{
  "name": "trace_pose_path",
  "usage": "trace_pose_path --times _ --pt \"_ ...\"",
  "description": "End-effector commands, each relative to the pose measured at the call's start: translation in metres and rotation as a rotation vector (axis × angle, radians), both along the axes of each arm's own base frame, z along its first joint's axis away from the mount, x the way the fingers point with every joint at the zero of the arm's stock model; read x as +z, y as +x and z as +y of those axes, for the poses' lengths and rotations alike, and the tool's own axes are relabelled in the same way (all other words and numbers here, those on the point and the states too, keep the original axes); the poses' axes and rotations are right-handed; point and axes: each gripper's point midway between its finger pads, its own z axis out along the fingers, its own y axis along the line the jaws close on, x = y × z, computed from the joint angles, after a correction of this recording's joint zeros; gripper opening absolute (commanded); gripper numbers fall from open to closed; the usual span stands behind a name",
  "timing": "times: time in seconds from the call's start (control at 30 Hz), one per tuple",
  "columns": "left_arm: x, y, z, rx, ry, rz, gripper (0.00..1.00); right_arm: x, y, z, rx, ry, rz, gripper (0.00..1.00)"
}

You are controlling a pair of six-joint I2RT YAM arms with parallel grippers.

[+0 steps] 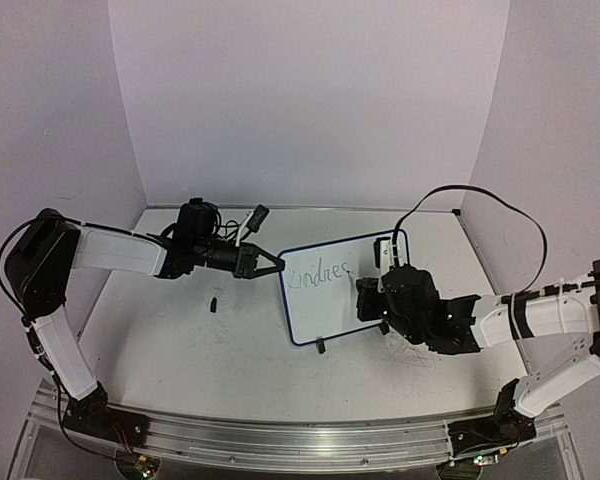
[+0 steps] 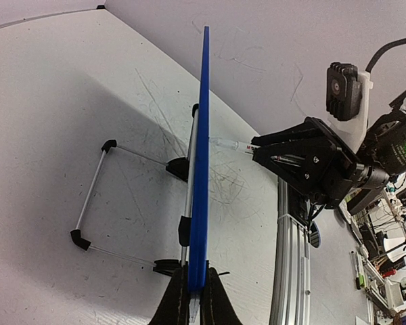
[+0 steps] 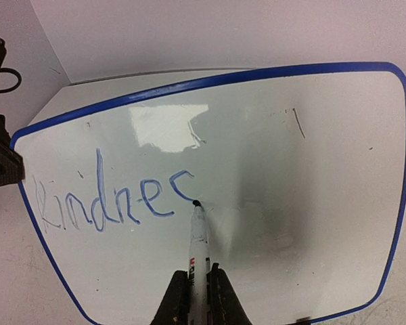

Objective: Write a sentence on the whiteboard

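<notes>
Right wrist view: risks a wobbly or skipped stroke if pressing the marker (image 3: 199,233) too hard and tipping the propped board (image 3: 291,223), pinched only at its left rim by the tightly closed left gripper (image 1: 265,265). Has the right gripper (image 3: 197,281) clamped on the marker at bottom centre, tip touching the board just above, right of the unfinished sentence (image 3: 108,203) at centre left.

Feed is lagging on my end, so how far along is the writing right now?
Done: "Kindne" and a half-drawn "s" stand on the whiteboard. In hand: left gripper clamps the board's edge; right gripper holds the marker, tip at the last letter. Left: the rest of the sentence; the board beyond is mostly bare.
</notes>
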Motion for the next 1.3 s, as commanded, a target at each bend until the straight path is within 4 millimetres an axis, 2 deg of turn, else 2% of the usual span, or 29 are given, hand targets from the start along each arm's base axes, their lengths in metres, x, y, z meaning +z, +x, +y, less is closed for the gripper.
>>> trace_pose_path --times 0.0,0.2,0.37,0.67,0.87,1.03,1.27 --pt "0.015 -0.005 -0.002 -0.031 -0.029 -0.022 0.0 -0.007 -0.003 -0.006 -0.015 -0.022 0.019 0.0" --pt "0.015 -0.004 -0.002 -0.031 -0.029 -0.023 0.0 -0.013 -0.01 0.008 0.02 -0.024 0.036 0.0" --pt "0.016 -0.005 -0.001 -0.03 -0.03 -0.024 0.0 -0.008 -0.01 0.015 0.029 -0.008 0.028 0.0" --pt "0.017 -0.005 -0.001 -0.028 -0.031 -0.028 0.0 0.02 -0.01 0.001 0.004 0.053 -0.024 0.0" --pt "0.017 -0.005 -0.001 -0.029 -0.031 -0.028 0.0 0.031 0.001 -0.012 -0.018 0.077 -0.046 0.0" --pt "0.017 -0.004 -0.001 -0.028 -0.03 -0.028 0.0 0.034 0.012 -0.012 -0.031 0.078 -0.059 0.0" --pt "0.017 -0.004 -0.001 -0.028 -0.03 -0.028 0.0 0.032 0.017 -0.01 -0.038 0.073 -0.066 0.0"
